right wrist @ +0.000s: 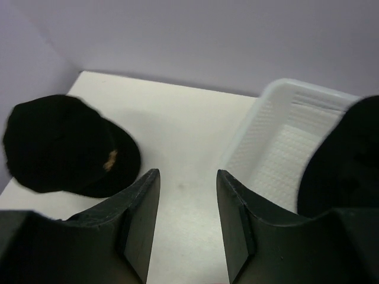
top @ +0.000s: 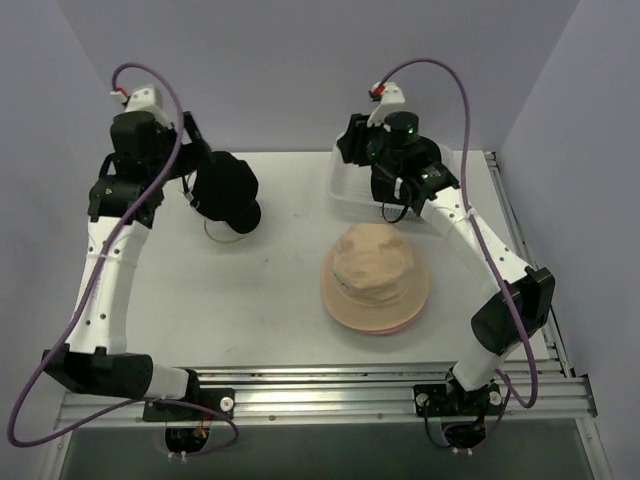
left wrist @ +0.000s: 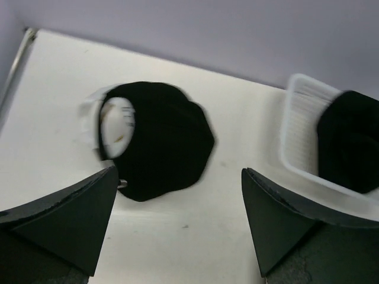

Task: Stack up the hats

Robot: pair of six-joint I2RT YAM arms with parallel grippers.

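A tan bucket hat (top: pixel 374 268) sits on a pink hat (top: pixel 385 326) at mid-table; only the pink brim shows. A black hat (top: pixel 229 190) lies at the back left, also in the left wrist view (left wrist: pixel 163 142) and the right wrist view (right wrist: pixel 59 145). Something white (left wrist: pixel 103 121) shows at its left edge. Another black fabric thing (right wrist: pixel 343 165) lies in the white basket (right wrist: pixel 275 148). My left gripper (left wrist: pixel 179 171) is open and empty, high above the table. My right gripper (right wrist: pixel 188 173) is open and empty high above the table too.
A gold wire ring (top: pixel 224 236) pokes out from under the black hat. The white basket (top: pixel 345 195) stands at the back, partly under my right arm. Purple walls close in the left, back and right. A metal rail (top: pixel 350 385) runs along the near edge.
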